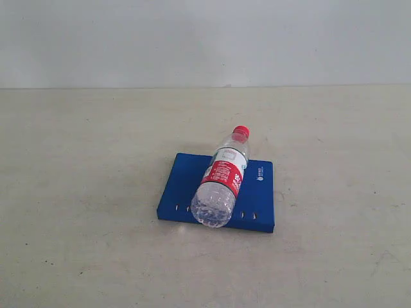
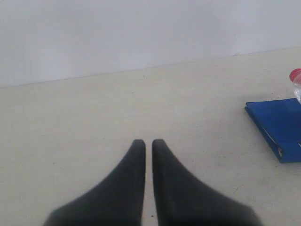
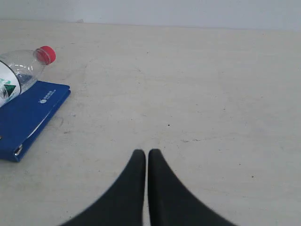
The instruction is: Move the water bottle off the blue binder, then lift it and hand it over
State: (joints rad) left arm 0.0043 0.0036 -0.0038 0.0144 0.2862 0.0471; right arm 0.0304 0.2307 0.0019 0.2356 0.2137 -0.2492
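The water bottle (image 1: 222, 178) lies on its side on the blue binder (image 1: 187, 174) in the middle of the table, red cap toward the back wall. Neither arm shows in the exterior view. My left gripper (image 2: 148, 142) is shut with nothing in it, well away from the binder (image 2: 280, 125); only the bottle's cap (image 2: 296, 74) peeks in at that view's edge. My right gripper (image 3: 143, 152) is also shut and empty, off to the side of the binder (image 3: 28, 113) and the bottle (image 3: 22, 70).
The table (image 1: 77, 192) is a pale beige surface with faint scuffs. A plain light wall (image 1: 205, 38) runs along its far edge.
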